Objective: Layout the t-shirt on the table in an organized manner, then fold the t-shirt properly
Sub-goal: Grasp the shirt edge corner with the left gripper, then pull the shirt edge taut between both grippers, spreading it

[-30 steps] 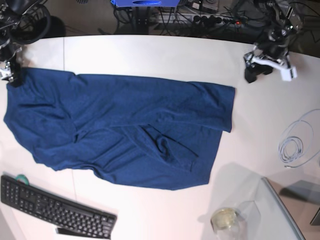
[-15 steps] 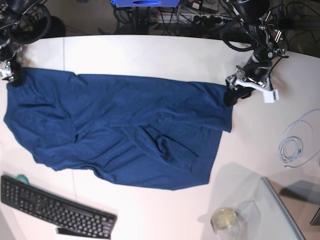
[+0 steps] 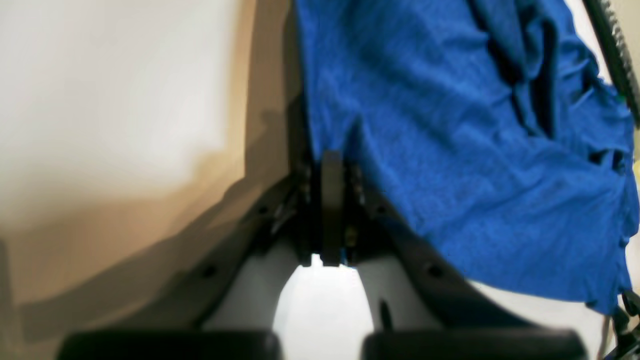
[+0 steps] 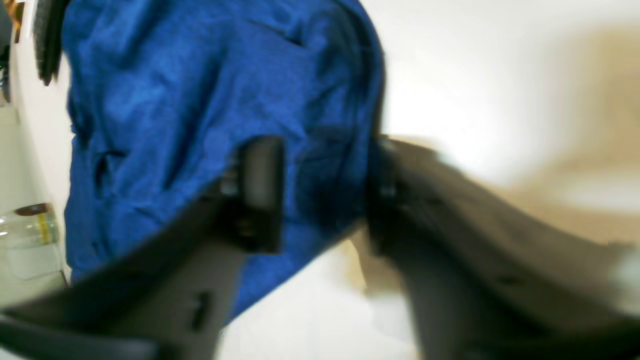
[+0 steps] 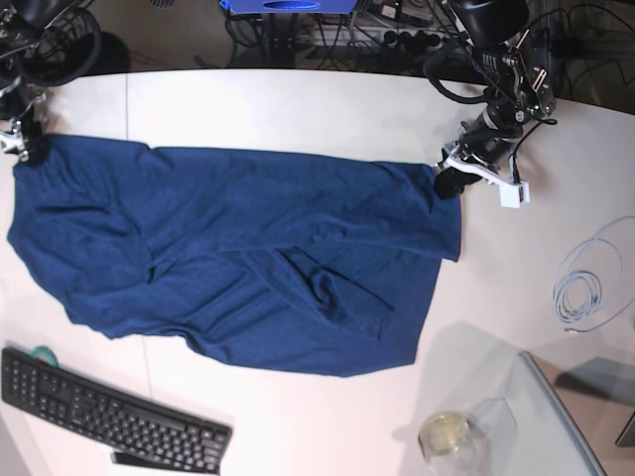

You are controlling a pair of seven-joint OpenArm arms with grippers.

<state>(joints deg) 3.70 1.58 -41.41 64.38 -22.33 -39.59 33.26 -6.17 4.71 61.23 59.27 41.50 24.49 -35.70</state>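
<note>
T-shirt [image 5: 238,258] spread across table [image 5: 298,104], rumpled at centre. Left gripper [image 5: 448,181] at its 2 o'clock corner, jaws together, pinching the hem (wrist view confirms). Right gripper [image 5: 22,149] at 10 o'clock corner, fingers [image 4: 260,192] apart, straddling the cloth edge. Bare tabletop toward 12; keyboard [image 5: 109,416] at 7.

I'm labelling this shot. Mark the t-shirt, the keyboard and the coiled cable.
t-shirt [image 5: 238,258]: base view, middle of the spread blue cloth.
keyboard [image 5: 104,409]: base view, middle of the key rows.
coiled cable [image 5: 580,296]: base view, on the loops of the white coil.
</note>
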